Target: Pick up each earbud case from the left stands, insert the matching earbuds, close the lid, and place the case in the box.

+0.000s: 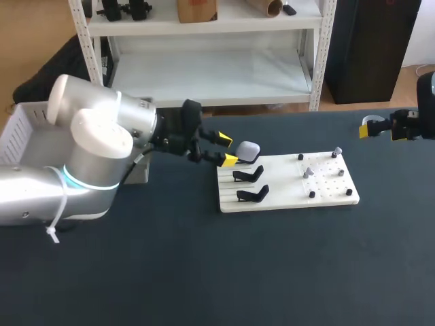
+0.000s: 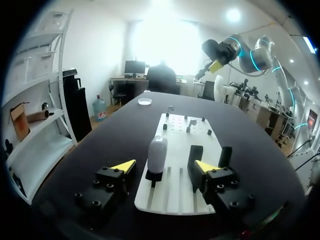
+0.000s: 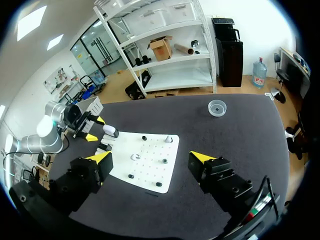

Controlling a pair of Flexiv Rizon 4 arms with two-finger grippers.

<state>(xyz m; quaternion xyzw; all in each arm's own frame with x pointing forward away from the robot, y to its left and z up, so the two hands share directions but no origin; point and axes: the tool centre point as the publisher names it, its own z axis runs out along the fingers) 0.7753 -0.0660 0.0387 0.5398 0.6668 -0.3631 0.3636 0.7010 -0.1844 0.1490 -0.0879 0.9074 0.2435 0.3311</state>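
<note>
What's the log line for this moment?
left end effector open, facing earbud case on stand | right end effector open, off white board

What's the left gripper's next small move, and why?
Probably ease the left gripper forward and close on the pale rounded earbud case. Its fingers are open, and the case sits upright on its black stand just ahead, in line with the gap, untouched.
</note>
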